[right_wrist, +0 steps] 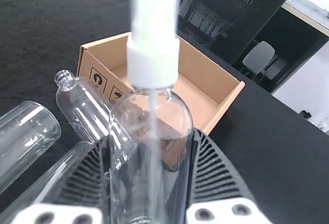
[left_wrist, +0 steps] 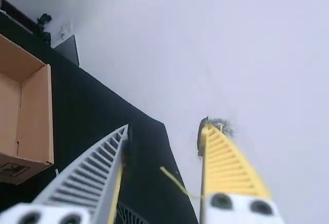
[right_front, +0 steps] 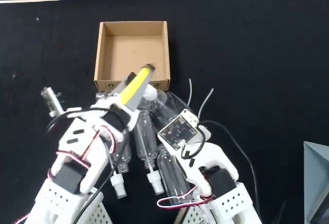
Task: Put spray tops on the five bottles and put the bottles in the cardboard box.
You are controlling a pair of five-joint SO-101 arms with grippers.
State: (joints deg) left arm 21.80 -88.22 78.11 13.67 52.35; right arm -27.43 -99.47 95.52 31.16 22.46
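The right pincer (right_wrist: 149, 149) is closed round the belly of a clear bottle (right_wrist: 149, 116) with a white spray top (right_wrist: 152, 44) on its neck, held just at 6 o'clock of the cardboard box (right_front: 101, 54); the left pincer (left_wrist: 165, 131) gapes wide, empty. The bottle looks light, thin-walled and slick, so a gentle mid-body hold seems safest, never by the top.

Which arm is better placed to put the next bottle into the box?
Right. The right arm's fingers are shut on a bottle that already has its spray top, and the box lies just ahead. The left arm's fingers are open and hold nothing.
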